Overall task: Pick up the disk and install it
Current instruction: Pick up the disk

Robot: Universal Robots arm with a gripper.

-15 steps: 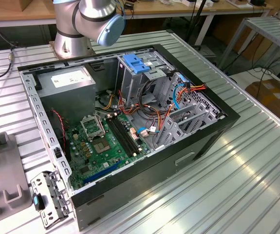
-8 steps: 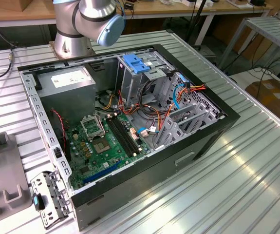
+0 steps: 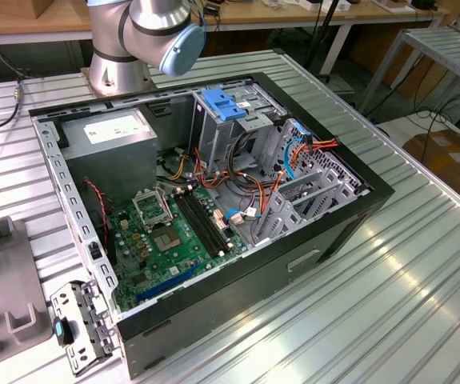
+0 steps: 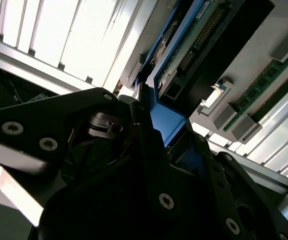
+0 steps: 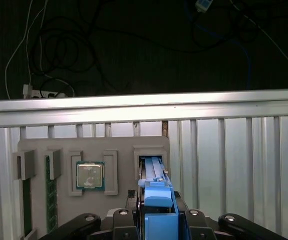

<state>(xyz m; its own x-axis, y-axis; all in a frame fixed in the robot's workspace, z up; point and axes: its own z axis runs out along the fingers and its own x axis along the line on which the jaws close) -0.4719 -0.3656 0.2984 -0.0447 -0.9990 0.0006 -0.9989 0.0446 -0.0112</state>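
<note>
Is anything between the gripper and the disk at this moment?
Nothing visible does. In the first wrist view the gripper straddles the blue side rail of the disk, and the disk stands in a slot of the grey tray. The gripper actually grips the disk.

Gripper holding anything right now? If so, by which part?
Yes: in the first wrist view the gripper is shut on the disk, clamped across its blue plastic rail end.

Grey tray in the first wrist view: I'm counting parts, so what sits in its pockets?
Seen: a processor chip, two green memory sticks and the disk, edge-on. The claw covers the disk's near end.
</note>
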